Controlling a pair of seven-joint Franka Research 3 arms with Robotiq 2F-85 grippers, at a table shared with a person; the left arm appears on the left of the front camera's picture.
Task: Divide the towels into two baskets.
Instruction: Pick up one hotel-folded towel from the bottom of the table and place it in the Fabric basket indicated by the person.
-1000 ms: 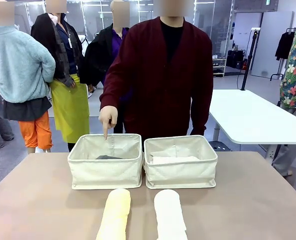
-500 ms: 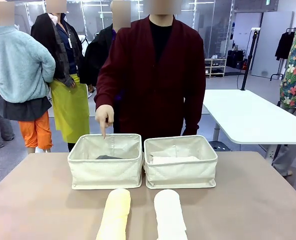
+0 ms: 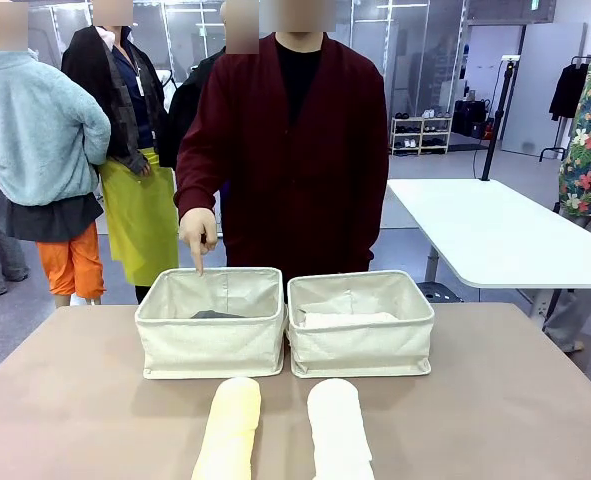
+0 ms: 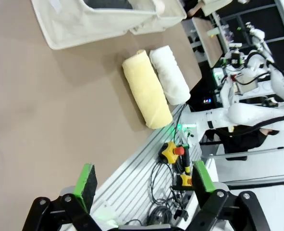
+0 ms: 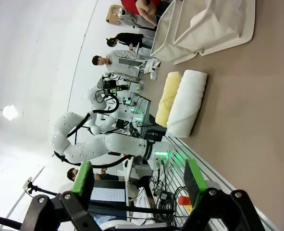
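Pale yellow roll (image 3: 230, 430) of terry lies at bottom centre of the front view, lengthwise toward the camera. White roll (image 3: 339, 432) lies just beside it to the right, parallel. Both rest on the brown table (image 3: 75, 400), running off the lower edge.

Behind them, mid-frame, two cream canvas bins stand side by side, walls close together. The left basket (image 3: 210, 340) holds a dark grey towel (image 3: 215, 314), of which only the top shows above the near wall. The right basket (image 3: 360, 345) holds a pale towel (image 3: 350, 319); its tint is hard to tell.

At the table's far side stands a person in a dark red cardigan. One hand (image 3: 197, 232) hangs above the far left corner of the left basket, index finger pointing down.

Left wrist view: the left gripper (image 4: 144, 180) at the bottom edge has its green pads spread wide with nothing between them. Both rolls show at upper centre.

Right wrist view: the right gripper (image 5: 139, 179) at the bottom edge is likewise spread wide and empty.
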